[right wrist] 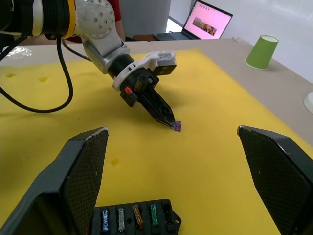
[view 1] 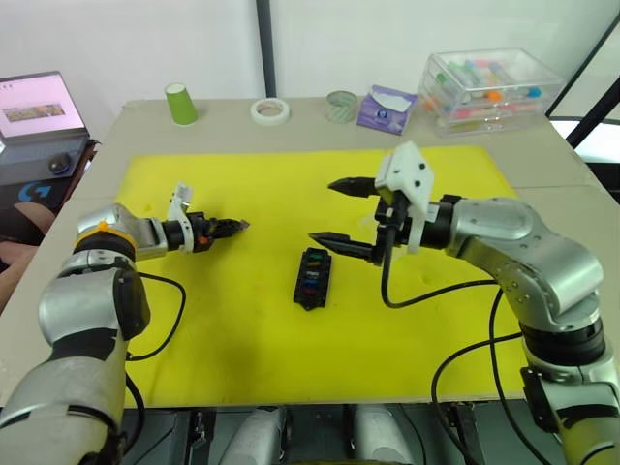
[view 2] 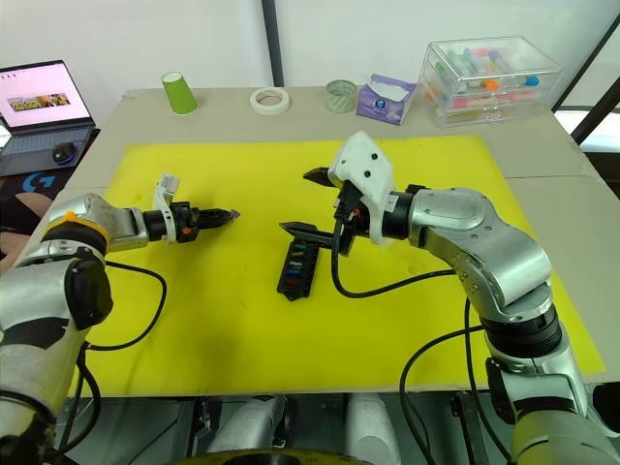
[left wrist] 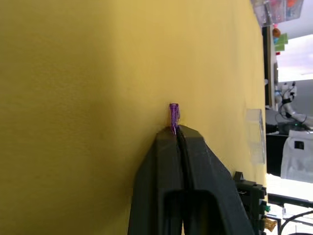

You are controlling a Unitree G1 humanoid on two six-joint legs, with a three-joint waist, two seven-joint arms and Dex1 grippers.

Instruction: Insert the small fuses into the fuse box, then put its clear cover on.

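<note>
Centrally on yellow mat (view 1: 242, 358): fuse box (view 1: 312, 277), bare mat all round. Left gripper (view 1: 235, 226) pinched shut on purple fuse (right wrist: 176, 126), well left of box. Right gripper (view 1: 344, 213) spread wide, high up near box's far end.

1. A lab or robot test room: a plain grey table (view 1: 542, 160) stands against a bare white wall (view 1: 126, 39).
2. A yellow foam mat (view 1: 242, 339) covers the work area, laid out as a test surface.
3. An open laptop (view 2: 39, 107) sits beside the table, its screen lit, with a mouse (view 2: 64, 151) on it.
4. Loose supplies line the far edge: a green paper cup (view 1: 180, 103), a tape roll (view 1: 270, 110), a tissue pack (view 1: 386, 108) and a clear storage case (view 1: 489, 89) of coloured parts.
5. Black cables (view 2: 426, 281) trail across the mat.
</note>
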